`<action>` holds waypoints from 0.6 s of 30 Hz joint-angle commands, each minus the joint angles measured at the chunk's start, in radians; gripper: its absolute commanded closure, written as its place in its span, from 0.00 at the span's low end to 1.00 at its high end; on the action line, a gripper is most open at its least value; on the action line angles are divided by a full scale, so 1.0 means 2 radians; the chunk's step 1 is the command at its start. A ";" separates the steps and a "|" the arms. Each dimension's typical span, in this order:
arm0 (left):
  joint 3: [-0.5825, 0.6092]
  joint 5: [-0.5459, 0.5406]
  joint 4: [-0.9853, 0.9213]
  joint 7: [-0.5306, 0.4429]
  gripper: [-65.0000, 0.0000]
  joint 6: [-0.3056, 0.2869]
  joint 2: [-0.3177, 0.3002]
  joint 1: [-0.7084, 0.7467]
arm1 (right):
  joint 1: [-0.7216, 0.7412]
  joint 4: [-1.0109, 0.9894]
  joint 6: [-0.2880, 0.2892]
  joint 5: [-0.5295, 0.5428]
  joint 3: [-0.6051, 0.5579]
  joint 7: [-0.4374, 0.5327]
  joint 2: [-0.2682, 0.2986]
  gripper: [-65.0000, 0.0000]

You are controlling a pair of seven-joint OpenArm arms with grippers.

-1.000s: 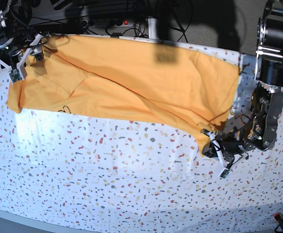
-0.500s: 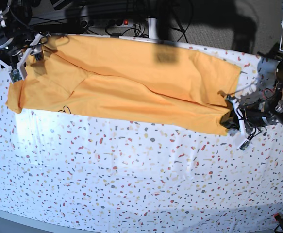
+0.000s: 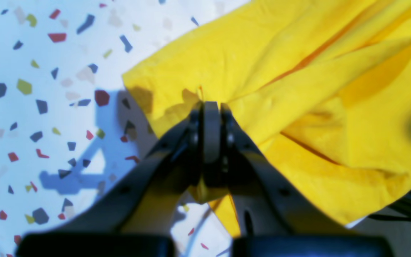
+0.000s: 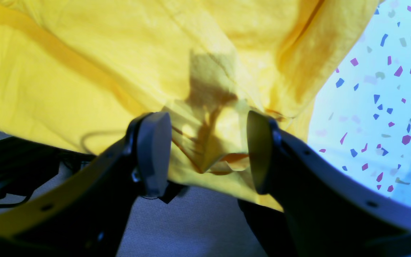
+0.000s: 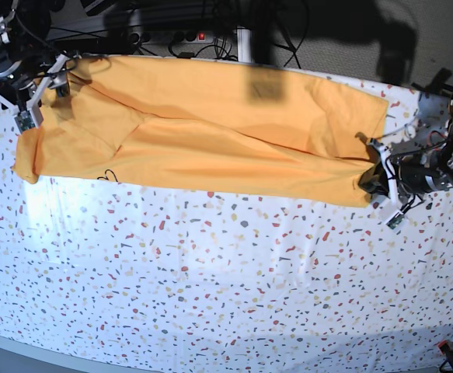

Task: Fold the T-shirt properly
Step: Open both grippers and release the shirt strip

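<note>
Since a second ago, my left arm has carried its corner of the T-shirt (image 5: 210,136) from low near the worktop's (image 5: 210,295) middle out toward the base view's right edge, and the slack flap that hung there is now pulled into a long, nearly flat band across the far part of the worktop. My right arm has hardly shifted at the far left corner.

From the base view I get the whole layout: the shirt lies doubled over lengthwise, with a diagonal crease running through it. That view is too small for me to judge either grip.

On the left wrist view, the left fingers (image 3: 211,117) are pressed fully together with a pinch of yellow cloth (image 3: 298,89) clamped between them, the fabric bunching around the tips and the speckled worktop (image 3: 41,89) beside it.

On the right wrist view, the right fingers (image 4: 205,150) stand wide apart, with rumpled shirt edge (image 4: 120,71) lying between and beyond them; I cannot tell whether the pads touch it. They hold nothing.
</note>
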 commanded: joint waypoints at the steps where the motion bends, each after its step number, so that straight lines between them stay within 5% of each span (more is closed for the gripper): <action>1: -0.004 -0.005 0.008 -0.001 1.00 -0.001 -0.009 -0.007 | 0.001 0.007 -0.006 0.000 0.005 0.006 0.008 0.48; 4: -0.004 -0.003 0.008 0.001 1.00 -0.002 -0.009 0.002 | 0.002 0.007 -0.006 0.001 0.005 0.006 0.011 0.48; 8: -0.004 0.055 0.008 -0.025 0.65 0.005 -0.009 0.018 | 0.011 0.007 -0.006 0.001 0.005 0.005 0.011 0.48; 13: -0.004 0.172 0.008 -0.063 0.64 0.075 -0.009 0.033 | 0.032 0.007 -0.006 0.001 0.005 -0.001 0.011 0.48; 18: -0.004 0.233 0.008 -0.039 0.64 0.144 -0.009 0.033 | 0.056 0.007 -0.006 0.001 0.005 -0.002 0.011 0.48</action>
